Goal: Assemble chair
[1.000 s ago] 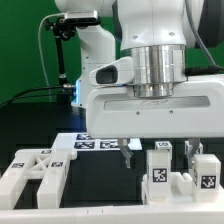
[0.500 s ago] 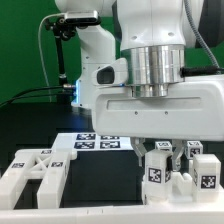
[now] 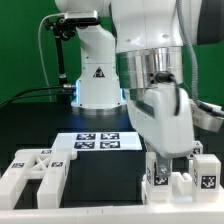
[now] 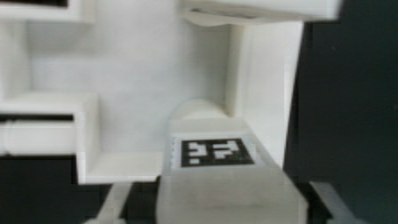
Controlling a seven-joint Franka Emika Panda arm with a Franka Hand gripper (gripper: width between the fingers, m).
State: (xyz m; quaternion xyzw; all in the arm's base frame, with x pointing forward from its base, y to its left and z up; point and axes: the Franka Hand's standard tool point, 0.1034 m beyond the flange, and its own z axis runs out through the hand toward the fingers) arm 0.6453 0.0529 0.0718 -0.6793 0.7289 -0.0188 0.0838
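Observation:
In the exterior view my gripper [image 3: 170,160] hangs at the front right, its jaws around an upright white chair block [image 3: 158,175] with a black-and-white tag. The wrist view shows that tagged block [image 4: 217,165] filling the space between my fingers, and the gripper [image 4: 222,205] is shut on it. Behind it in the wrist view lies a larger white chair part [image 4: 98,90] with slots. A second tagged block [image 3: 206,170] stands just to the exterior view's right. A white framed chair part [image 3: 35,172] lies at the front left.
The marker board [image 3: 100,142] lies flat at the middle of the black table, behind the parts. The robot's base [image 3: 95,75] stands at the back, with a green wall behind it. A white rim [image 3: 70,215] runs along the front edge.
The jaws have closed from wide apart onto the tagged block. The hand, level and square a second ago, has now twisted about its upright axis above that block.

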